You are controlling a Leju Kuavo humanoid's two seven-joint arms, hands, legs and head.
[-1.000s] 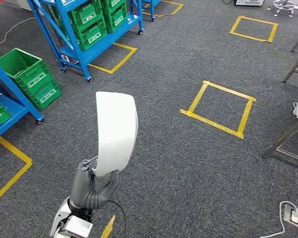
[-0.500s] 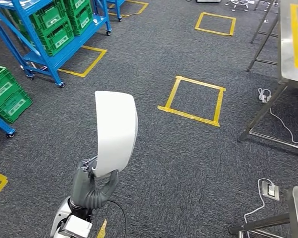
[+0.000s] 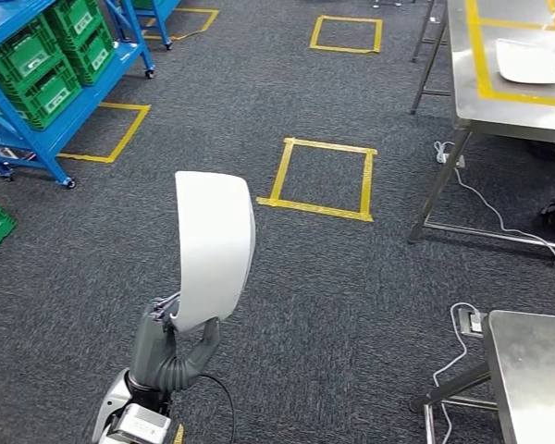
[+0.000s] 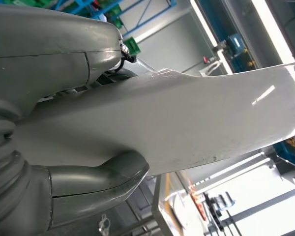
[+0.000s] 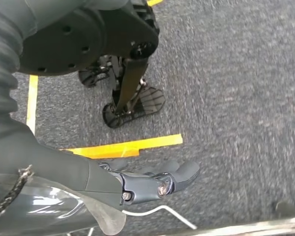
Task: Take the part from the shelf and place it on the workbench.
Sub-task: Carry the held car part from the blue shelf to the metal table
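- The part (image 3: 215,245), a smooth, glossy white curved plastic shell, stands upright in my left hand (image 3: 165,350), raised above the dark grey carpet floor (image 3: 316,296); I see one in my grip.
- My left hand pinches its lower edge, thick grey thumb on one face and the fingers behind on the other; in the left wrist view the shell (image 4: 183,118) runs long and pale across the picture, with soft highlights and a gently bowed surface, the hand (image 4: 64,162) clamped at its near end.
- My right hand (image 5: 149,184) hangs low over the carpet with its dark fingers stretched out straight and nothing in them.
- Two steel worktops show: one far right with yellow tape lines on it (image 3: 484,116), cut off by the picture's edge, and one at the lower right corner (image 3: 533,370), of which only a corner is seen.
- A second white curved object (image 3: 533,63) lies on the far worktop; it is partly cut off, and I cannot tell whether it is the same kind of part.
- One blue shelf rack (image 3: 23,139) at the upper left carries green crates (image 3: 44,65); I count about four, some cropped.
- Two full yellow tape squares (image 3: 320,176) mark the floor, plus two partial ones beside the rack.
- A white cable (image 3: 498,222) trails under the far worktop to a floor socket.
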